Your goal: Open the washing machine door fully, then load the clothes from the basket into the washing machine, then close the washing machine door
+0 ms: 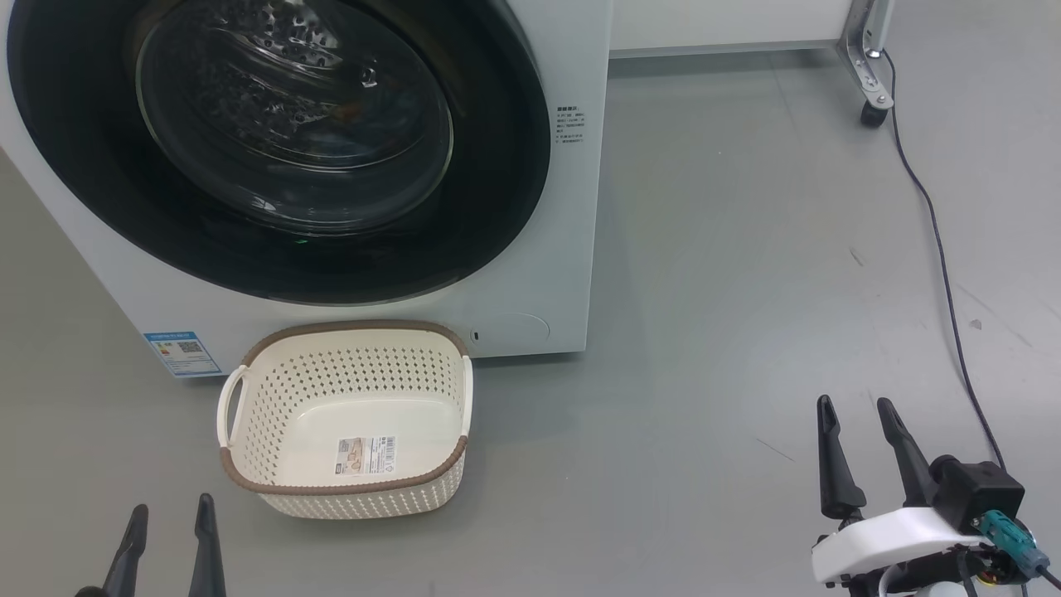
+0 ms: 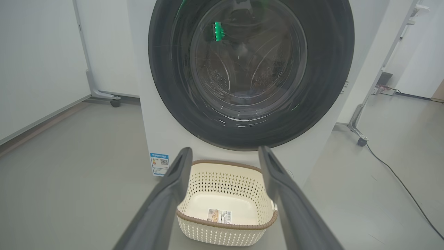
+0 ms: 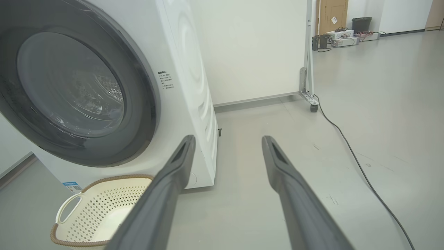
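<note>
In the head view, the washing machine door (image 1: 497,166) is seen shut flush on the washing machine (image 1: 572,274) at upper left. The basket (image 1: 365,497) is set on the floor (image 1: 704,332) at lower left, just below the door and close to the machine front. The left jaws at bottom left and the right jaws at lower right are spread apart, clamped on nothing.

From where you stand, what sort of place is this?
Probably a lab or test room, not a home: a washing machine on a grey floor, a wheeled white partition, a loose cable.
</note>
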You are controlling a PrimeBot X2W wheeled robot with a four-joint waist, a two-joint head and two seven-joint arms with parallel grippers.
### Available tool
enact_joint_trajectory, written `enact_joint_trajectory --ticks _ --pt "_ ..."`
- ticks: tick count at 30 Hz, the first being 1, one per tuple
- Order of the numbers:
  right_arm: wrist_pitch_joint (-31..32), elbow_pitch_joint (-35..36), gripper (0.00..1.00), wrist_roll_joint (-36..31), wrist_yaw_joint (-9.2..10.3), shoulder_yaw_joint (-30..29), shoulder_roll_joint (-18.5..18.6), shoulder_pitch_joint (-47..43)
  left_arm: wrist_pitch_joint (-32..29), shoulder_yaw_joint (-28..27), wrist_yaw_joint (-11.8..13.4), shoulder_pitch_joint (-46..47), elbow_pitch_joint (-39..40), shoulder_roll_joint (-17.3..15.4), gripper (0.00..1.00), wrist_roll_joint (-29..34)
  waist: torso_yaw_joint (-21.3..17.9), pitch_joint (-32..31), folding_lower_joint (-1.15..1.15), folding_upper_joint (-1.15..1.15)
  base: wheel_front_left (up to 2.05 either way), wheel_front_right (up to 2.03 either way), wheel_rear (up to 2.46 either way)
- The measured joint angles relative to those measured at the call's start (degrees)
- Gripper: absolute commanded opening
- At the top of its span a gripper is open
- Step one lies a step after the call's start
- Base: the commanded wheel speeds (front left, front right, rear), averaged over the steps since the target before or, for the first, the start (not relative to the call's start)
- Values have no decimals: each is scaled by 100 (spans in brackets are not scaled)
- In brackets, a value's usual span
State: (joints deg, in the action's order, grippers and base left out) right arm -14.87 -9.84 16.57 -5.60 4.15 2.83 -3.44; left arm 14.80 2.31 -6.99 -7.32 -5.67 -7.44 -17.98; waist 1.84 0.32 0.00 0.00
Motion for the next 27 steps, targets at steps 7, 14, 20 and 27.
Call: enact_joint_trajectory --ticks 7,14,20,27 --pt "0 104 100 -42 -44 2 -15 -163 0 25 0 -38 68 10 100 42 -20 -26 0 0 0 0 0" --pt "1 243 100 -49 -47 11 -32 -199 0 64 0 -98 134 21 100 88 -1 -37 0 0 0 0 0" --pt "0 242 0 -94 -46 13 -43 -230 0 182 1 -122 134 33 0 79 31 -44 0 0 0 0 0" --pt "1 -160 0 -63 -46 34 -146 -408 -15 287 1 -144 -242 253 0 27 29 -44 0 0 0 0 0"
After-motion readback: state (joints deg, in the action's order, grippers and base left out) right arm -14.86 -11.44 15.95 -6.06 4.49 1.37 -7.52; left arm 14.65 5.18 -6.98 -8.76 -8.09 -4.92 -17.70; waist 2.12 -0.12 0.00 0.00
